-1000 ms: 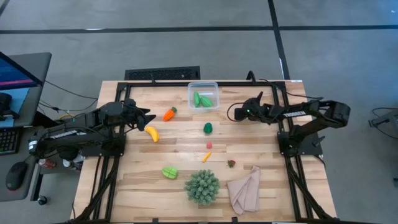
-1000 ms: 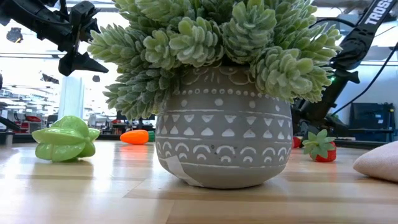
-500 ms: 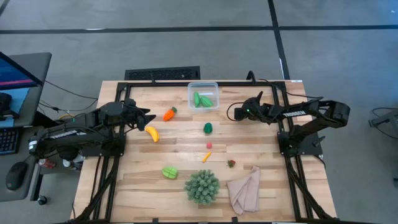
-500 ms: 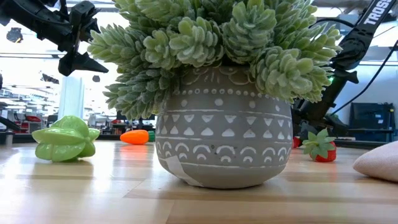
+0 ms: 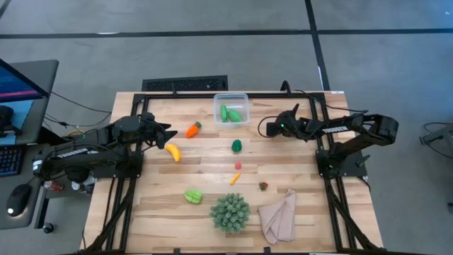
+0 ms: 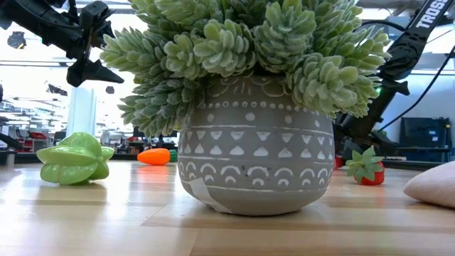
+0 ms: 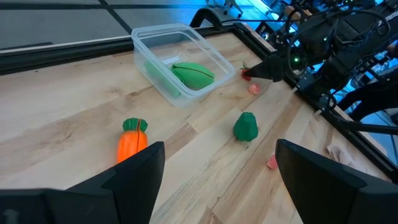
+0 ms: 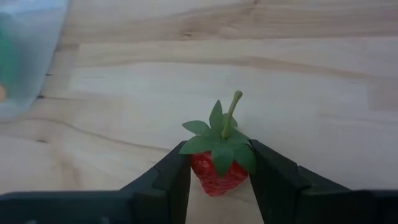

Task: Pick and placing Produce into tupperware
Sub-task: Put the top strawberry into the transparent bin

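The clear tupperware (image 5: 231, 110) stands near the far edge with green pieces inside. Loose on the wood lie an orange carrot (image 5: 192, 129), a yellow banana (image 5: 173, 151), a dark green piece (image 5: 236, 145), a tiny pink piece (image 5: 238, 165), a small orange piece (image 5: 234, 178), a strawberry (image 5: 262, 186) and a light green starfruit (image 5: 192, 195). My left gripper (image 7: 217, 186) is open, hovering left of the carrot (image 7: 132, 138). My right gripper (image 5: 267, 127) sits right of the tupperware, shut on a red strawberry (image 8: 217, 167). My right gripper pinches the red strawberry by its body (image 8: 214, 177), one finger on each side. Its green leaves and stem (image 8: 231, 112) stick out past the fingers. The arm reaches in from the table's right side. Whether the berry is clear of the wood, I cannot tell.
A spiky green plant in a grey patterned pot (image 5: 229, 212) stands near the near edge and fills the low view (image 6: 252, 163). A beige cloth (image 5: 278, 216) lies to its right. Black frame rails run along the table's sides and far edge.
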`<state>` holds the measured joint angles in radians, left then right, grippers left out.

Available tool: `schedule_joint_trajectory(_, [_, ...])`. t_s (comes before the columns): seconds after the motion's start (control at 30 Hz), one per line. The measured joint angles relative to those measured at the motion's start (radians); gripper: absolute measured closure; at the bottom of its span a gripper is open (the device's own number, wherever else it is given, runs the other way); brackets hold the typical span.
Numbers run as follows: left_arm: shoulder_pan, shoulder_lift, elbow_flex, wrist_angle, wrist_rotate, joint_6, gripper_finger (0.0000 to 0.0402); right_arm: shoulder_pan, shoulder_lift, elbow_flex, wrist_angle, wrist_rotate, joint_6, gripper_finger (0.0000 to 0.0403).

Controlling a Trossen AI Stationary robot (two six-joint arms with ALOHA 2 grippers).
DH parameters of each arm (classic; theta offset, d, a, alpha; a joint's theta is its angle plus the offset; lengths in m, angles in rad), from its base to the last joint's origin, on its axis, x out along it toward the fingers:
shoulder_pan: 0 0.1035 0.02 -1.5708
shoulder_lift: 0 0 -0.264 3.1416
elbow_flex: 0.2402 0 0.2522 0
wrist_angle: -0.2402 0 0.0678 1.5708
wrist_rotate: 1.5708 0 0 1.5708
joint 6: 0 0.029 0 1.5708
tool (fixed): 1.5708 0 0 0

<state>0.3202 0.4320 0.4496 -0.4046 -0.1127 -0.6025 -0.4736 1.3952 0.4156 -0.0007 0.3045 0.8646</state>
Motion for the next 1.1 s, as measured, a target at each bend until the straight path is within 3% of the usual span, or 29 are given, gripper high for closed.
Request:
schedule_joint_trajectory(0.4, [0.0,0.0,0.0,0.0,0.0,0.001,0.0105,0.001,0.0,0.048,0.046,-0.019,-0.04,0.0263])
schedule_joint_trajectory(1.1, [0.0,0.0,0.0,0.0,0.0,0.009,0.0104,0.001,-0.001,0.35,0.029,-0.051,-0.268,0.0258])
